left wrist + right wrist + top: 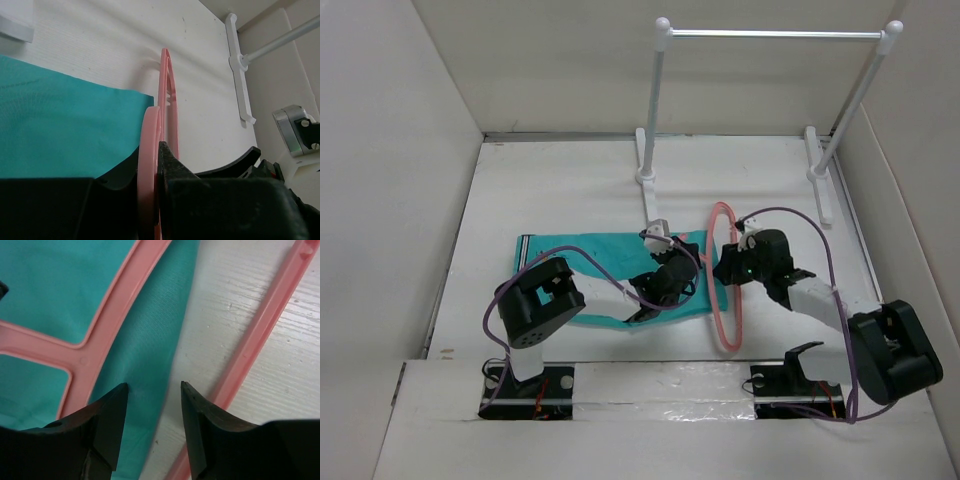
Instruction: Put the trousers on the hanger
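**Top view:** 1 pair of trousers (590, 262), teal, lying flat on the white table (570, 190), left of centre. 1 pink hanger (724, 300), seen as a narrow loop at the cloth's right end, between the 2 arms. 1 white rail stand (770, 34) at the far side.

**Left wrist view:** left gripper (152, 155) clenched on the hanger's pink rim, with teal cloth spread to the left.

**Right wrist view:** right gripper (152, 387) released, jaws apart above the trousers' edge. 1 hanger bar lies on either side, and nothing is grasped.
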Available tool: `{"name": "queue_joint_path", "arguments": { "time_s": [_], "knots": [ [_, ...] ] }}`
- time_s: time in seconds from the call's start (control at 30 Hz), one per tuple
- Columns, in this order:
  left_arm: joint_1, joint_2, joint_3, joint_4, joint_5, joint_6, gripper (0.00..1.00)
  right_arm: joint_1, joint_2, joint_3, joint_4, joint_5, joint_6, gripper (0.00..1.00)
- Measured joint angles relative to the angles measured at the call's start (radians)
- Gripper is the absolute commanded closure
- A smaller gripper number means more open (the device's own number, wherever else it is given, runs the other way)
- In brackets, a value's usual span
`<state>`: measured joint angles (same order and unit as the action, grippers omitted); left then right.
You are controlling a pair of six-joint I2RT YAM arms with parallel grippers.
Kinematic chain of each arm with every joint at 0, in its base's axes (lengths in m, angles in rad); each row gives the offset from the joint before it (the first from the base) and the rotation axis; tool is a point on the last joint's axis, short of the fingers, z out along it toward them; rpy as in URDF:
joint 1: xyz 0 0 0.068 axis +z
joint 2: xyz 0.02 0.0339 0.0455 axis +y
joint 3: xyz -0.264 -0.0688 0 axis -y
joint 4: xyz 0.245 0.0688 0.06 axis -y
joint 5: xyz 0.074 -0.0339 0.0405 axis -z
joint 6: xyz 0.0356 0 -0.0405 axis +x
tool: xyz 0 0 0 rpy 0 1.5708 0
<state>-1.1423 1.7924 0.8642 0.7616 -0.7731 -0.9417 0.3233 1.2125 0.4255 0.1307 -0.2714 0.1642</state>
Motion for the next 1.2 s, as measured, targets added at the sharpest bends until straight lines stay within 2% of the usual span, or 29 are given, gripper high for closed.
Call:
{"name": "queue_joint_path", "arguments": {
  "time_s": [0.17,0.3,0.37,0.43,0.47,0.5,0.57,0.6,0.67,0.83,1.1,1.2],
  "knots": [
    [0.013,0.000,-0.029,0.023,0.009,0.000,1.00,-0.017,0.074,-0.021,0.081,-0.032,0.009,0.47],
    [0.023,0.000,-0.043,0.039,0.017,0.003,1.00,-0.041,0.102,-0.036,0.133,-0.082,0.020,0.62],
    [0.024,0.000,-0.047,0.050,0.016,0.012,1.00,-0.052,0.106,-0.044,0.150,-0.105,0.027,0.64],
    [0.025,0.000,-0.048,0.061,0.016,0.022,1.00,-0.064,0.108,-0.050,0.167,-0.136,0.031,0.74],
    [0.025,0.000,-0.049,0.065,0.016,0.026,1.00,-0.069,0.111,-0.050,0.172,-0.149,0.033,0.74],
    [0.025,0.000,-0.051,0.071,0.016,0.032,1.00,-0.076,0.116,-0.051,0.178,-0.163,0.036,0.79],
    [0.025,0.000,-0.053,0.076,0.015,0.045,1.00,-0.083,0.117,-0.057,0.192,-0.187,0.038,0.82],
    [0.025,0.000,-0.053,0.080,0.015,0.049,1.00,-0.088,0.116,-0.062,0.197,-0.196,0.039,0.91],
    [0.025,0.000,-0.054,0.089,0.016,0.057,1.00,-0.098,0.113,-0.068,0.200,-0.215,0.040,1.00],
    [0.030,0.000,-0.067,0.110,0.016,0.076,1.00,-0.148,0.019,-0.105,0.191,-0.251,0.050,1.00],
    [0.039,-0.002,-0.098,0.152,0.019,0.126,1.00,-0.204,-0.374,-0.116,-0.007,-0.188,0.048,1.00],
    [0.045,-0.015,-0.126,0.163,0.023,0.142,1.00,-0.247,-0.468,-0.100,-0.084,-0.156,0.037,1.00]
  ]
}}
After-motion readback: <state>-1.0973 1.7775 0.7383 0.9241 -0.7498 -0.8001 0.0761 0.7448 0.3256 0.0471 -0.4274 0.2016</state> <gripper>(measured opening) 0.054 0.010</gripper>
